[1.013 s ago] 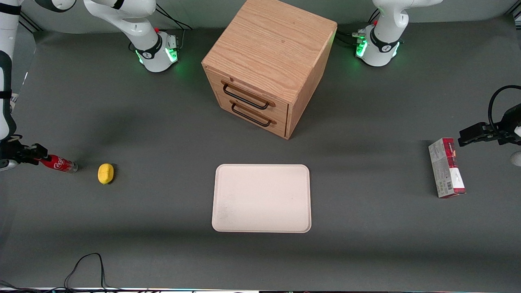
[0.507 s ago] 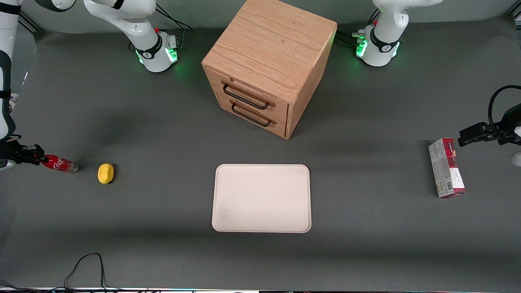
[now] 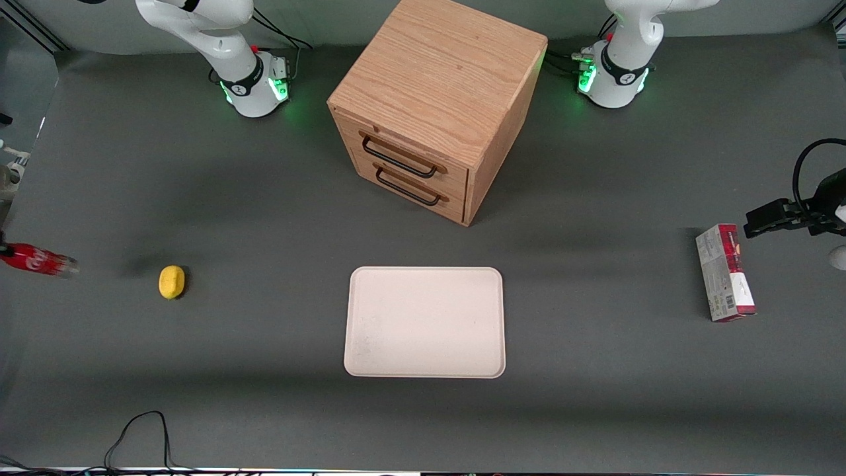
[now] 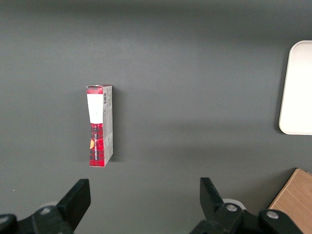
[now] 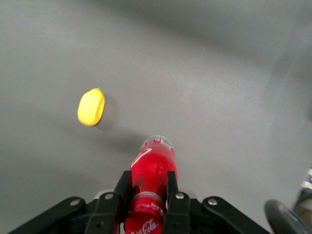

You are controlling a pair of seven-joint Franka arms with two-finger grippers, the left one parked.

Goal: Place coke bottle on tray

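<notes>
Gripper (image 5: 148, 195) at working arm's end of table, fingers (image 5: 123, 190) clamped on neck end of coke bottle (image 5: 151, 168). Bottle lifted clear of table, clear base pointing out from gripper; in front view coke bottle (image 3: 36, 259) at frame edge, shadow on mat below. Lemon (image 3: 172, 281) near bottle, on table. Tray (image 3: 425, 322) mid-table, well apart from bottle, nearer front camera than wooden drawer box (image 3: 433, 106). Carton (image 3: 724, 272) toward parked arm's end.
</notes>
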